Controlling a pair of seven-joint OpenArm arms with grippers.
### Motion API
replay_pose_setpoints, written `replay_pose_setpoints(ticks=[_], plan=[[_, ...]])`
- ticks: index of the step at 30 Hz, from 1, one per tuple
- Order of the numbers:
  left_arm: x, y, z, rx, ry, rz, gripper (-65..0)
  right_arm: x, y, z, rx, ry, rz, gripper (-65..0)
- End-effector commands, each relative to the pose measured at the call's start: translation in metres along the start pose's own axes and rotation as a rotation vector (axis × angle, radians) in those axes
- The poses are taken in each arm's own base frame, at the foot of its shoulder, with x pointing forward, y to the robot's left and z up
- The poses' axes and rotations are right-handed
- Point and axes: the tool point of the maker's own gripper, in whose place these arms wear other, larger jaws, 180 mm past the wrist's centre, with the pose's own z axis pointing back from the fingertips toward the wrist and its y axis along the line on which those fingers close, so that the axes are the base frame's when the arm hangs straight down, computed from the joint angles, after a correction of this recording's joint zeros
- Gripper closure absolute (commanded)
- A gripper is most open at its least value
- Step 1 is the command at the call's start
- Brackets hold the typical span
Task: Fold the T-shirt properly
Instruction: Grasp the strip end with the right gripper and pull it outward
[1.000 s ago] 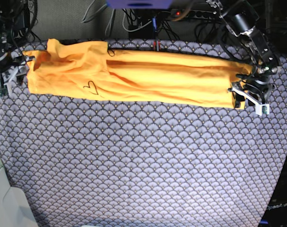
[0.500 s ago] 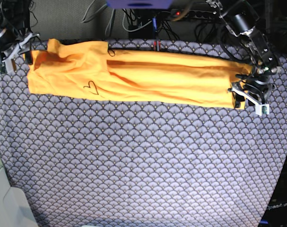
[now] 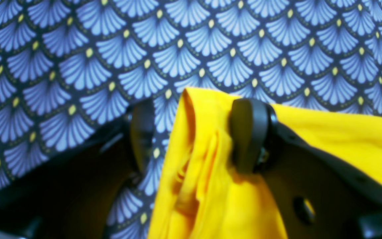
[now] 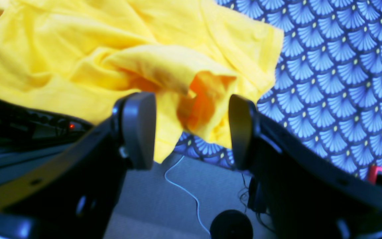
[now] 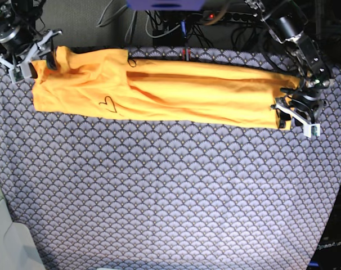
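step: we set up to grip both ends | T-shirt (image 5: 159, 90): long band across far edge of patterned cloth (image 5: 170, 191) | left gripper (image 3: 196, 136): spread, straddling hem, not clamped | right gripper (image 4: 191, 131): wide, empty, just off collar end | next: we judge both must close on fabric.

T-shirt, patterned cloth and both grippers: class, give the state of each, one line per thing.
T-shirt: folded into a long band, lying flat, heart mark up.
Patterned cloth: spread flat under the shirt.
Left gripper: open, shirt's end edge between its fingers.
Right gripper: open, at the shirt's other end, gripping nothing.
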Motion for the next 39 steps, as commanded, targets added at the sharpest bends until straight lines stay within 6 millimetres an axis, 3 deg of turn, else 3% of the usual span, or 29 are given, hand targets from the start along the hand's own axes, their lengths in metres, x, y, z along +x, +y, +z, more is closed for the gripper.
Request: replay_pose_setpoints(ticks=[1, 13, 21, 31, 39], plan=[[-0.021, 0.004, 0.001, 0.016, 0.097, -0.022, -36.1, 0.011, 0.0, 0.002, 0.003, -0.039, 0.01, -35.0], [-0.02, 0.005, 0.002, 0.019, 0.094, -0.021, -36.1, 0.02, 0.023, -0.012, 0.07, -0.061, 0.01, -34.8], [-0.018, 0.007, 0.003, 0.024, 0.09, -0.023, -36.1, 0.028, 0.011, -0.022, 0.052, -0.085, -0.003, -34.4], [-0.018, 0.007, 0.003, 0.025, 0.09, -0.024, -36.1, 0.046, -0.005, -0.042, 0.035, -0.132, -0.026, -15.9], [-0.017, 0.008, 0.003, 0.026, 0.089, -0.025, -36.1, 0.056, -0.038, -0.059, -0.046, -0.044, 0.024, -0.3]])
